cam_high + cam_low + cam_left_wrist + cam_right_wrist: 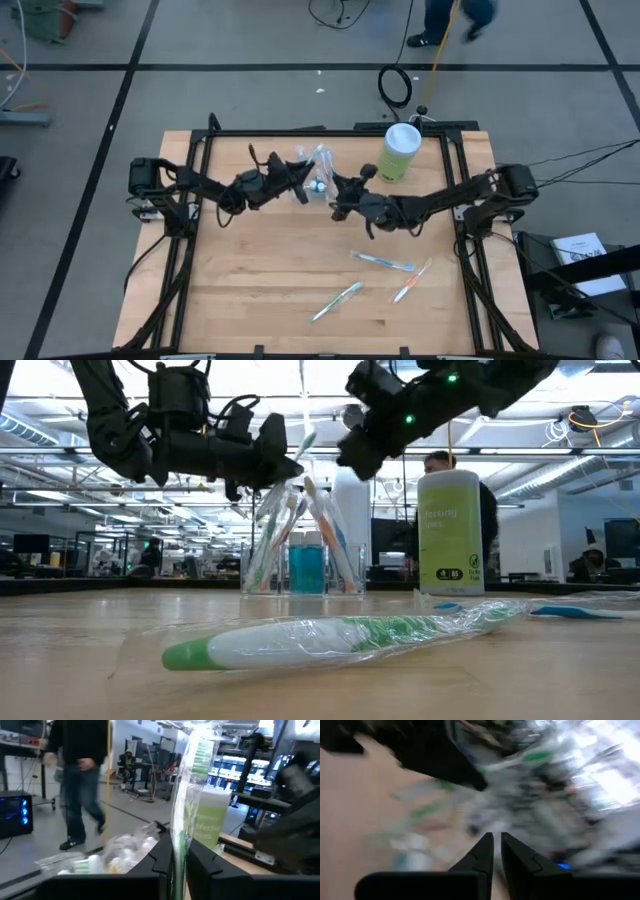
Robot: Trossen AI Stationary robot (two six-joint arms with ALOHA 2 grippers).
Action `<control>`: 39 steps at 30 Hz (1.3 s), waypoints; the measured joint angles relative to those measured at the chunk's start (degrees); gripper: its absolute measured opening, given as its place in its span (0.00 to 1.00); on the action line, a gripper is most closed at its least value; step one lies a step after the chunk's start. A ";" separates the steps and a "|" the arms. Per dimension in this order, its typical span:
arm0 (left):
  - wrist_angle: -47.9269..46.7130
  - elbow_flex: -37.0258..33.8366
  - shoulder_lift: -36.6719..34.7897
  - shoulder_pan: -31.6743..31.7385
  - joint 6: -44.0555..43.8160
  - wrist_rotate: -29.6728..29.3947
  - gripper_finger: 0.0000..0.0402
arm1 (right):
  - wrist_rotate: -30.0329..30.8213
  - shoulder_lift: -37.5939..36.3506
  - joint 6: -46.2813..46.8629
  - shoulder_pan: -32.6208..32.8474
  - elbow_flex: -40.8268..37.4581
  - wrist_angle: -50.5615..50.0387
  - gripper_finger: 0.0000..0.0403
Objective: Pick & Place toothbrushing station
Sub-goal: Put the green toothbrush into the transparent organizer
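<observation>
A clear container (pixel 305 555) at the table's far middle holds several wrapped toothbrushes and a teal tube (pixel 306 568). In the high view the container (pixel 318 178) sits between the two grippers. My left gripper (pixel 179 845) hangs just left of and above it, shut on a plastic-wrapped green-and-white toothbrush (pixel 192 775). My right gripper (pixel 496 842) hovers just right of the container, fingers shut, with nothing seen between them; its view is blurred. Three more wrapped toothbrushes (pixel 383 262), (pixel 337 300), (pixel 412 280) lie flat on the near right of the table. My left gripper pinches the wrapped toothbrush's shaft (pixel 178 832) between its two fingers, through the clear wrapper. The fingers come roughly level from the table's left and lie across the brush. The brush stands nearly upright, its green end (pixel 306 444) above the container's mouth, lifted clear of the table.
A tall green canister with a white lid (pixel 400 152) stands right of the container at the far edge. One wrapped green toothbrush (pixel 330 640) lies close to the low camera. A person walks on the floor beyond the table. The table's near left is bare wood (pixel 240 280).
</observation>
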 joint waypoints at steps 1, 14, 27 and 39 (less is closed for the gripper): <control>0.51 0.00 0.00 -0.34 0.58 0.31 0.07 | -4.89 -1.22 4.88 -0.64 -0.52 -1.08 0.05; 5.21 0.02 0.01 -1.93 4.39 2.46 0.12 | -38.30 -3.58 22.03 -9.23 -1.20 2.77 0.03; 6.29 0.02 -0.48 -1.82 7.73 9.80 0.12 | -42.89 -3.56 22.60 -12.40 -1.20 10.93 0.30; 5.18 0.11 -0.39 -1.99 7.28 13.53 0.13 | -47.91 -3.56 29.86 -15.29 -1.15 16.00 0.45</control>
